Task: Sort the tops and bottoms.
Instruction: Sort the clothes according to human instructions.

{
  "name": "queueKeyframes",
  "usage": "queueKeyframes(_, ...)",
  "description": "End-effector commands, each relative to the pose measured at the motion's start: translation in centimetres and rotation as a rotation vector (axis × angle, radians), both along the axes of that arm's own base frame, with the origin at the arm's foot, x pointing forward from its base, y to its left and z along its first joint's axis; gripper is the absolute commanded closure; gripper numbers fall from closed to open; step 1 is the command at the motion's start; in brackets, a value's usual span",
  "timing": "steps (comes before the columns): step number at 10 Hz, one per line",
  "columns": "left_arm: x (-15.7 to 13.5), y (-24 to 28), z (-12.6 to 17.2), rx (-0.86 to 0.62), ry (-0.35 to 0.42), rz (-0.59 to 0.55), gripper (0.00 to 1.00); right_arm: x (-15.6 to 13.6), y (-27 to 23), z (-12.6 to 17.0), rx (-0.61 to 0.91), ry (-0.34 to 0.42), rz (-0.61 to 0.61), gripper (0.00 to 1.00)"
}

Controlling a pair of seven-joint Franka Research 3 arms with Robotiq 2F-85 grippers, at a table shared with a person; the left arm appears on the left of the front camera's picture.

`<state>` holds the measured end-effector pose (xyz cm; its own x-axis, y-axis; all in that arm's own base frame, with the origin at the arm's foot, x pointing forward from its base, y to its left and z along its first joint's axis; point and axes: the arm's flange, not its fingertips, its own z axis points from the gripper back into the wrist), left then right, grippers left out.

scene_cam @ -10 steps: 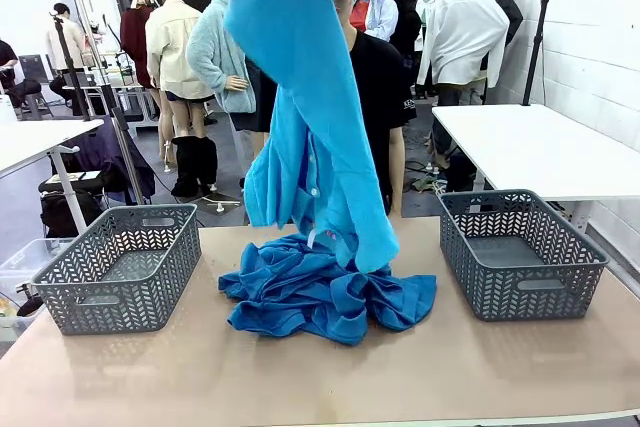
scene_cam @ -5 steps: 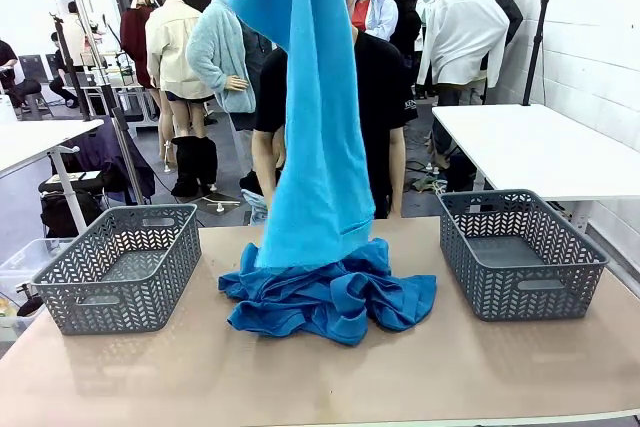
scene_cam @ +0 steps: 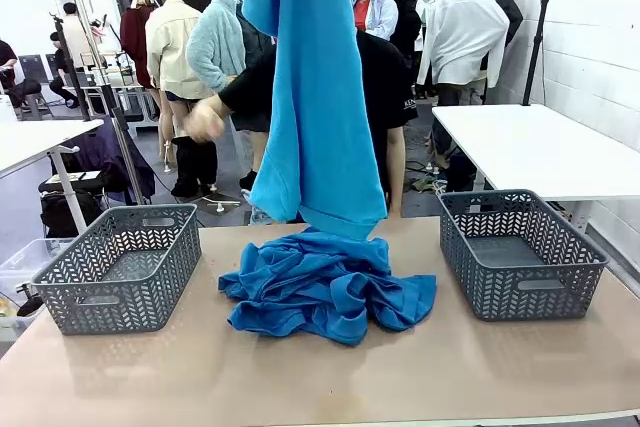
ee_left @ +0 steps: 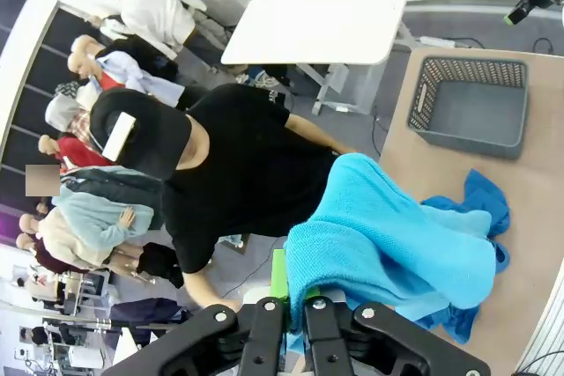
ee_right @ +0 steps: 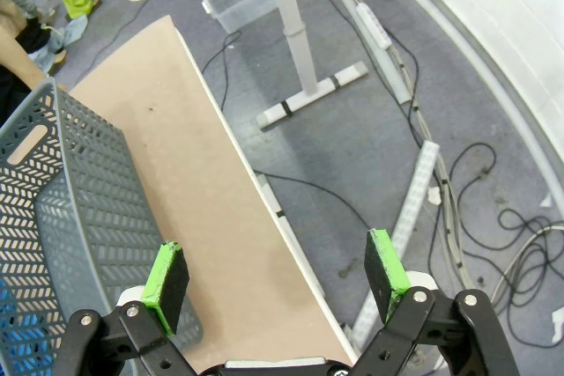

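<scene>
Clearance first: with your left gripper clamped on the blue shirt and your right gripper open, lift its hem off the pile before swinging.

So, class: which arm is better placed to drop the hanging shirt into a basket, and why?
Left: the left gripper is shut on the hanging shirt; the right gripper is open, empty.

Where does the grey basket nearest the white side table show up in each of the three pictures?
Front view: the grey basket, right side, on the tan table.
Left wrist view: top right.
Right wrist view: left edge.
Shared landmark: the white table beside it.
</scene>
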<state>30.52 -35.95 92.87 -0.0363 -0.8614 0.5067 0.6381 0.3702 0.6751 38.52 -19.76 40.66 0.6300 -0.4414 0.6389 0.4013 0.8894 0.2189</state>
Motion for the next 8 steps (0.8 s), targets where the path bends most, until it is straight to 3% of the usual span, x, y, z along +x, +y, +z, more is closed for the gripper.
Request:
queueKeyframes(1, -0.21, 0.33, 0.37, -0.006, -0.006, -0.005, 1.0, -0.02, 0.17, 0.17, 0.001, 0.006, -0.002, 0.0)
queueKeyframes(8, -0.21, 0.33, 0.37, -0.006, -0.006, -0.005, 1.0, -0.02, 0.17, 0.17, 0.001, 0.006, -0.002, 0.0)
